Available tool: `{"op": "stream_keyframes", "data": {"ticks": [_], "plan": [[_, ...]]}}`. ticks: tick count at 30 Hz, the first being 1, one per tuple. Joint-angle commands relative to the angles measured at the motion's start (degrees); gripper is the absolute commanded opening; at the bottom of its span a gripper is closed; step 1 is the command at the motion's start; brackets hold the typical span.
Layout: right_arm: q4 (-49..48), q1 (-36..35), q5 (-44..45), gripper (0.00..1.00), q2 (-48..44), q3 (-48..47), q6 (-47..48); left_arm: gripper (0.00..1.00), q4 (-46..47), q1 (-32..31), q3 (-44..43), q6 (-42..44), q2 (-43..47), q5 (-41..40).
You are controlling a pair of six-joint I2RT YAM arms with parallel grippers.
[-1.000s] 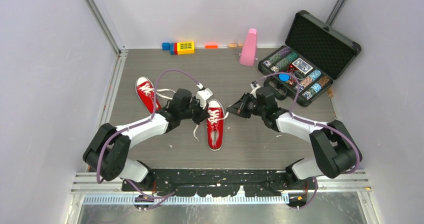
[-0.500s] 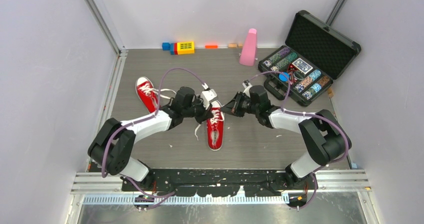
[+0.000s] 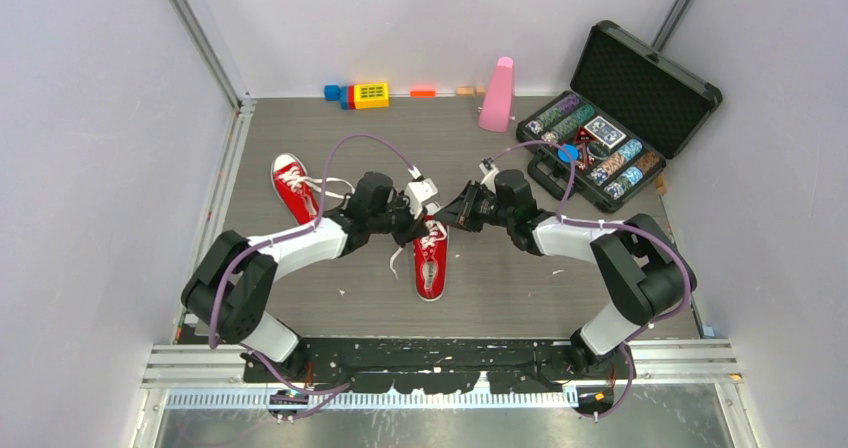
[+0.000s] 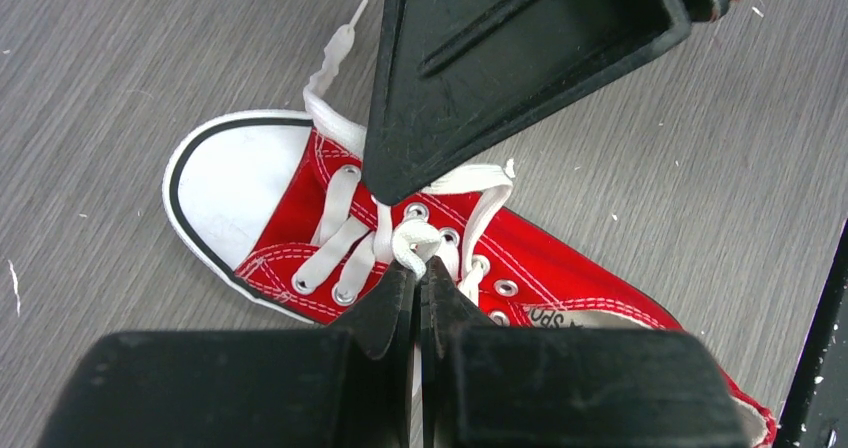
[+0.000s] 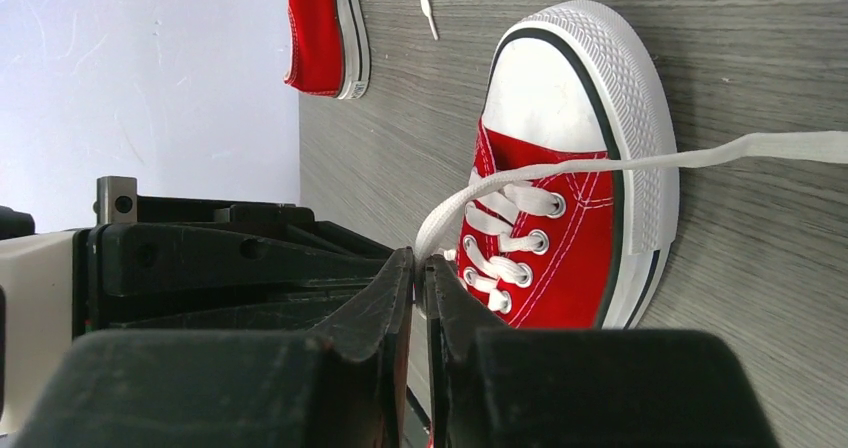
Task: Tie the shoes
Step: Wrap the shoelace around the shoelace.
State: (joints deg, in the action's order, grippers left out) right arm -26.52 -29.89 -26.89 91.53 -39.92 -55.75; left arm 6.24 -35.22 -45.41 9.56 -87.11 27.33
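The left pincer (image 4: 418, 268) is clenched, its fingertips pressed together on a bunched bit of white lace (image 4: 415, 243) at the middle eyelets of the nearer shoe (image 4: 290, 218). The right pincer (image 5: 420, 260) faces it from the other side. Its fingers (image 5: 445, 298) stand a thin slit apart, and a long lace strand (image 5: 700, 153) runs from their tips out across the toe cap onto the wood. Whether that strand is pinched cannot be told. From the left wrist, one broad black finger of the right pincer hangs just above the same eyelets, so the two pincers nearly meet over the shoe's tongue.

This red sneaker sits upright on its sole near the middle of the grey tabletop (image 3: 520, 288), toe cap pointing away from the arm bases. The second shoe (image 3: 292, 186) lies well apart, to the left and farther back, its laces loose beside it.

Along the back edge are coloured blocks (image 3: 360, 95) and a pink tapered object (image 3: 497, 95). An open black case (image 3: 640, 78) of poker chips sits at the far right.
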Motion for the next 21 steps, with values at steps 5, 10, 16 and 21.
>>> {"op": "stream_keyframes", "data": {"ticks": [5, 10, 16, 21], "plan": [[-3.9, -0.4, -0.9, 0.22, 1.0, -1.9, -0.7, 0.00, 0.3, -1.4, -3.3, 1.1, -1.1, 1.3], [-4.6, -0.7, -0.8, 0.29, 1.1, -1.7, -1.2, 0.00, -0.1, -2.0, -4.2, 1.2, -2.1, 1.3], [-4.8, -0.9, -0.8, 0.34, 1.1, -1.6, -1.4, 0.00, -0.6, -2.4, -5.2, 1.0, -2.9, 0.8], [-4.9, -1.1, -0.6, 0.34, 0.8, -1.0, -1.5, 0.00, -0.6, -2.4, -5.1, 0.8, -2.5, -0.5]]}}
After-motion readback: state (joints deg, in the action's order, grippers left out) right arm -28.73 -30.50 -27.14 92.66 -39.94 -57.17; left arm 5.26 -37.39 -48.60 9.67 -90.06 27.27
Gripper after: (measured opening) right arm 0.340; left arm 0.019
